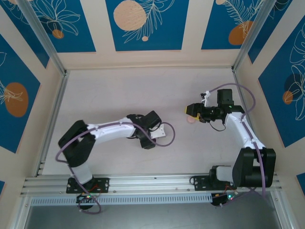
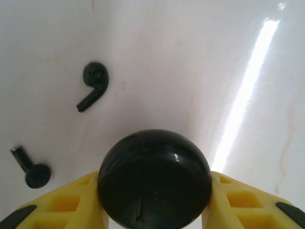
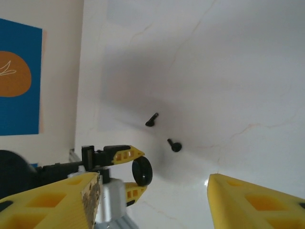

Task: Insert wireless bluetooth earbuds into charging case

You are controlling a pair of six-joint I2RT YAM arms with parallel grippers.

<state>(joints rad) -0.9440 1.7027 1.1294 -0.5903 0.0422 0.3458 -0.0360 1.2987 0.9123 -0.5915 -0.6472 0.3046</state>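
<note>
Your left gripper [image 2: 155, 183] is pinching the black case [image 2: 155, 164] between its yellow fingers. On the table [image 2: 190, 57] past it lie one black earbud [image 2: 94, 85] and a second black earbud [image 2: 31, 171], apart. Your right gripper [image 3: 155, 179] stands spread, holding nothing. The pale pink speck [image 1: 191, 120] beside it may be another bud.

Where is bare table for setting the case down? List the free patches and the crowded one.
Free: the far stretch of table between the back wall and both arms, and the strip between the left wall and the left arm. Crowded: beside the left gripper, shut on the black case, where two black earbuds lie.
</note>
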